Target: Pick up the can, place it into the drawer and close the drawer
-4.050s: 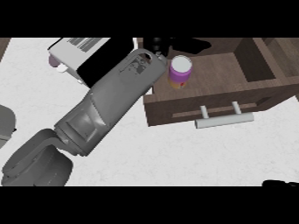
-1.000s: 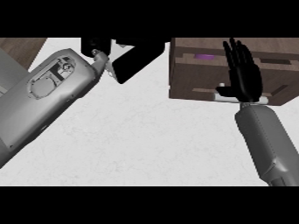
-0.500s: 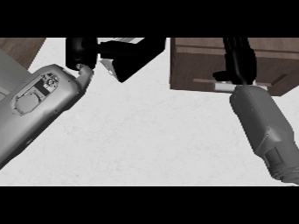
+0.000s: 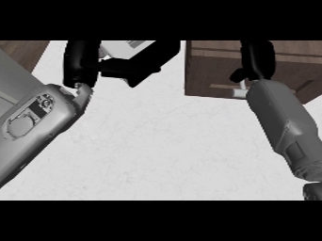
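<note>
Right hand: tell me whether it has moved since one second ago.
Yes. The right hand has moved up the view over the wooden drawer, its fingertips now cut off at the top.

Drawer (image 4: 261, 70) far right w/ right hand (image 4: 256, 59) at its front; left hand (image 4: 82, 63) far left on counter (image 4: 171, 150).

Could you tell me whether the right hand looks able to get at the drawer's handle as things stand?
Probably yes. The right hand lies against the brown drawer front, right beside the pale handle, and nothing shows between them. The hand and wrist hide part of the handle.
</note>
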You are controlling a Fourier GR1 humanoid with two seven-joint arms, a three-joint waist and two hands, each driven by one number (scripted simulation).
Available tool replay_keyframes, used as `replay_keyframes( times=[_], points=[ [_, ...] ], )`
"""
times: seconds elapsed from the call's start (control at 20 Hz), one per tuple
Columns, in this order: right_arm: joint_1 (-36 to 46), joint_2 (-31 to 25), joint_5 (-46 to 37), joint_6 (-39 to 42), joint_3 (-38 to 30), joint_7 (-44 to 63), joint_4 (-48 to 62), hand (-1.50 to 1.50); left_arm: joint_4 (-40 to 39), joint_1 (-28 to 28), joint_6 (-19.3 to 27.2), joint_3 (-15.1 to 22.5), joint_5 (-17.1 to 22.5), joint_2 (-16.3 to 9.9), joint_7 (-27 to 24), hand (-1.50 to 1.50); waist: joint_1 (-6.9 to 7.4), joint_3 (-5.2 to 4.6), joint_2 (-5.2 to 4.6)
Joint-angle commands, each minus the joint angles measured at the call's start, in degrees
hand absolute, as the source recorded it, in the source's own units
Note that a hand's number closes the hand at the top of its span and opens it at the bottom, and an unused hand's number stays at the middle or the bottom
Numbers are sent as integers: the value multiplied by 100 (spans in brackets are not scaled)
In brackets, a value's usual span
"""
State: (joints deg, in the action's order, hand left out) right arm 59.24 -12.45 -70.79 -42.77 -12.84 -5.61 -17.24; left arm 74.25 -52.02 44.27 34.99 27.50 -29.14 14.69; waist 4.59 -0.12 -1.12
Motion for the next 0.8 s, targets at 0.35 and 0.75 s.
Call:
replay_keyframes(
  times=[0.35,0.75],
  points=[
    [655,111,667,128,-612,-600,263,-150,348,566,-50,-91,-122,-8,-210,-150,50,33,-79],
    [805,487,1800,545,-1519,-1528,27,-150,536,786,-20,-118,-161,-96,-147,-150,19,41,-23]
  ],
)
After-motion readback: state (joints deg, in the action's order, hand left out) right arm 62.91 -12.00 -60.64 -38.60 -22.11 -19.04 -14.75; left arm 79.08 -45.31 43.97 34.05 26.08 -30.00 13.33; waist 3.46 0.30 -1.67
